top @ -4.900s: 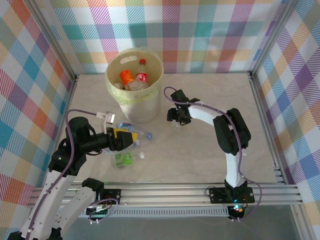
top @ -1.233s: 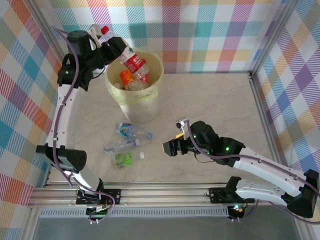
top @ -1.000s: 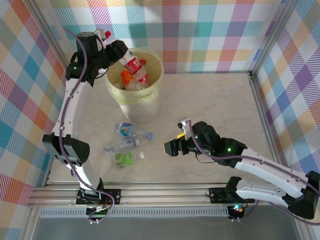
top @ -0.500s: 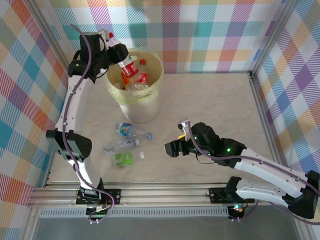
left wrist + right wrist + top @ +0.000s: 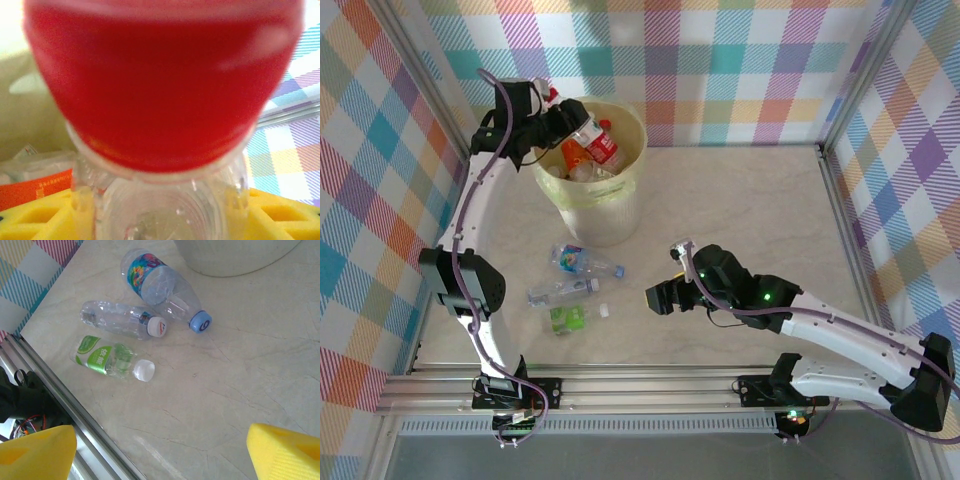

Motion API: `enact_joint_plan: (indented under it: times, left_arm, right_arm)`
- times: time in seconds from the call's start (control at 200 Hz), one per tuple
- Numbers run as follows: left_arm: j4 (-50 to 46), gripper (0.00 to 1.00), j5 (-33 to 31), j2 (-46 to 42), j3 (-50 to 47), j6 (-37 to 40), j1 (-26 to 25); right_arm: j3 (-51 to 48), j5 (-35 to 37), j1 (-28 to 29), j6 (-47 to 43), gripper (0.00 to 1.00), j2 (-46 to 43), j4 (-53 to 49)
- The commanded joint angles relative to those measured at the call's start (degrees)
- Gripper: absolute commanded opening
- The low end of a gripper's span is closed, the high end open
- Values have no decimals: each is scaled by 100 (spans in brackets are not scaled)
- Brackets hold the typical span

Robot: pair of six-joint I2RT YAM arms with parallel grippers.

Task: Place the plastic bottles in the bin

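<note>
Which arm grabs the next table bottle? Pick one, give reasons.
Right. The right gripper hangs open near the three table bottles; the left gripper is over the bin, a red-labelled bottle between its jaws.

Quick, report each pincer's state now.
Left pincer: closed on a red-capped bottle, above the bin.
Right pincer: open, holding nothing.

A lab test cell: aluminium frame (image 5: 670, 385), checked cloth walls (image 5: 740, 70), marble-look table (image 5: 740, 210).
</note>
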Motion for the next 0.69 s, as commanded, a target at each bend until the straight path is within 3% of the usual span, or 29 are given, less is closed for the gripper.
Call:
enact_joint_plan:
  times: [0.0,0.175,0.455,0.575,0.69]
  left_arm:
    - [126,65,302,54,-189,-468,-27]
    - [13,76,337,-81,-367,-410,-64]
    - [-1016,100,-64,-516,60,555,69]
    - [-1119,100,25,-916,69,983,109]
    - [-1187,100,568,-1326,-56,1494,103]
  right_arm:
    - [3,4,40,60,88,-18,134]
    - [-37,42,45,58,88,-89,108]
    - [-41,-62,101,5,88,107,123]
    - [-16,-230,171,-205,87,324,228]
    - [148,-523,262,-657,86,669,293]
